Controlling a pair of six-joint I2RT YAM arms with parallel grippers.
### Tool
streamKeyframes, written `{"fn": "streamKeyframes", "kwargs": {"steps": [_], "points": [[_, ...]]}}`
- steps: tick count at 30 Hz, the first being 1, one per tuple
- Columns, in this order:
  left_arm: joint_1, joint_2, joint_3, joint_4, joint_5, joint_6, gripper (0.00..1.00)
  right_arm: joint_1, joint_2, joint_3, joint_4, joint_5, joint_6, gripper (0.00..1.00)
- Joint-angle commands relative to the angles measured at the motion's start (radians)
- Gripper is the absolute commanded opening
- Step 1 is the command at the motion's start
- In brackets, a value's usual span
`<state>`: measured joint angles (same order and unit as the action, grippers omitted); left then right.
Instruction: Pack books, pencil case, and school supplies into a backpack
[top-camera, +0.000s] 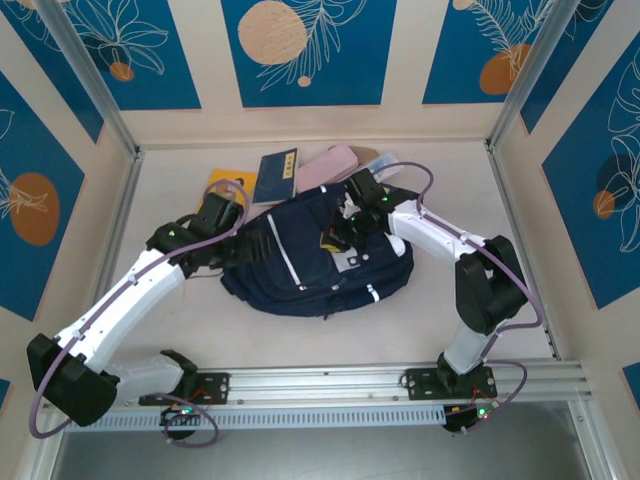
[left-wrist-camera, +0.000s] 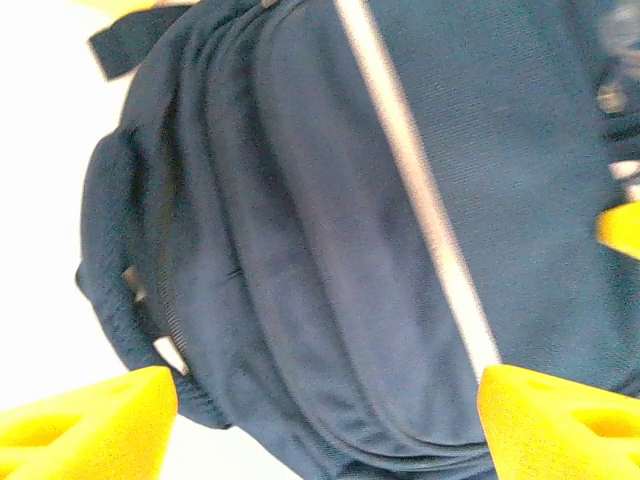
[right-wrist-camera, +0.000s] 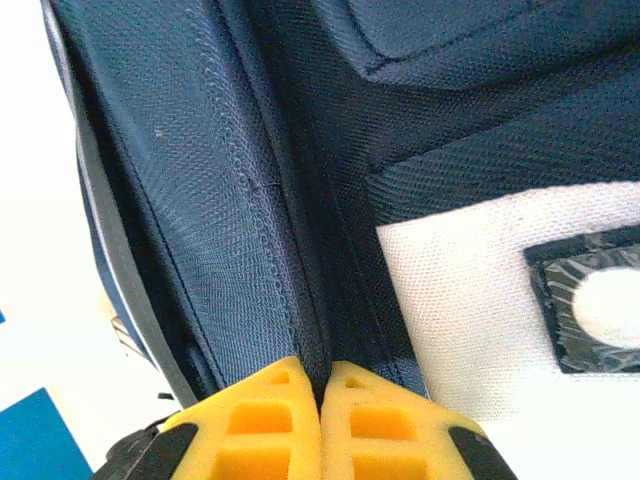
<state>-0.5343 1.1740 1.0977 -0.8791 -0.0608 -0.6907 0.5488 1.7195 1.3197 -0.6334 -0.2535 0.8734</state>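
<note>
The backpack (top-camera: 300, 265) lies on the counter (top-camera: 420, 330), right gripper (right-wrist-camera: 322, 400) clamped on its seam beside the white patch (right-wrist-camera: 460, 300), left gripper (left-wrist-camera: 330, 420) spread wide above it, the navy book (top-camera: 276, 176) behind bearing an unreadable label (top-camera: 289, 162).

Left arm (top-camera: 130, 290) and right arm (top-camera: 432, 230): white link shells, black joint housings, small green indicator lights. Looped along each, a purple cable (top-camera: 38, 405). Bolted by black bases (top-camera: 190, 383) to a ribbed aluminium rail (top-camera: 320, 378). Tipped with yellow fingers (right-wrist-camera: 270, 420) moulded with recessed cells
</note>
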Motion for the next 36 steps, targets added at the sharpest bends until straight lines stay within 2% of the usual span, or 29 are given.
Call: {"fn": "streamKeyframes", "kwargs": {"steps": [1,2,3,5,7,10,12,17,20,26,28,29,32,36], "points": [[0.039,-0.063,-0.072,-0.072,-0.047,-0.083,0.78,0.043,0.073,0.179,-0.247,0.143,-0.112,0.33],[0.05,-0.076,-0.084,-0.073,-0.045,-0.101,0.78,0.066,0.094,0.227,-0.313,0.226,-0.151,0.47],[0.064,-0.089,-0.095,-0.073,-0.041,-0.117,0.78,0.095,0.112,0.272,-0.366,0.306,-0.188,0.57],[0.089,-0.108,-0.108,-0.088,-0.05,-0.153,0.77,0.147,0.133,0.34,-0.415,0.414,-0.238,0.67],[0.108,-0.124,-0.111,-0.116,-0.078,-0.189,0.77,0.192,0.156,0.395,-0.43,0.445,-0.27,0.74],[0.127,-0.147,-0.111,-0.171,-0.136,-0.253,0.78,0.253,0.228,0.478,-0.422,0.331,-0.297,0.75],[0.133,-0.159,-0.105,-0.219,-0.174,-0.297,0.78,0.294,0.294,0.546,-0.455,0.317,-0.29,0.76],[0.14,-0.232,-0.105,-0.264,-0.22,-0.335,0.78,0.36,0.451,0.69,-0.564,0.38,-0.281,0.83],[0.142,-0.275,-0.114,-0.264,-0.222,-0.334,0.78,0.385,0.518,0.749,-0.615,0.469,-0.282,0.91],[0.143,-0.298,-0.131,-0.278,-0.209,-0.336,0.78,0.432,0.604,0.807,-0.636,0.506,-0.295,0.9],[0.143,-0.301,-0.139,-0.275,-0.201,-0.339,0.78,0.449,0.632,0.815,-0.648,0.54,-0.294,0.87],[0.143,-0.302,-0.142,-0.271,-0.194,-0.34,0.77,0.458,0.645,0.817,-0.654,0.564,-0.288,0.82],[0.143,-0.302,-0.142,-0.256,-0.178,-0.323,0.75,0.468,0.666,0.828,-0.672,0.611,-0.265,0.45],[0.143,-0.293,-0.119,-0.215,-0.144,-0.237,0.72,0.451,0.631,0.874,-0.663,0.58,-0.285,0.05]]}}
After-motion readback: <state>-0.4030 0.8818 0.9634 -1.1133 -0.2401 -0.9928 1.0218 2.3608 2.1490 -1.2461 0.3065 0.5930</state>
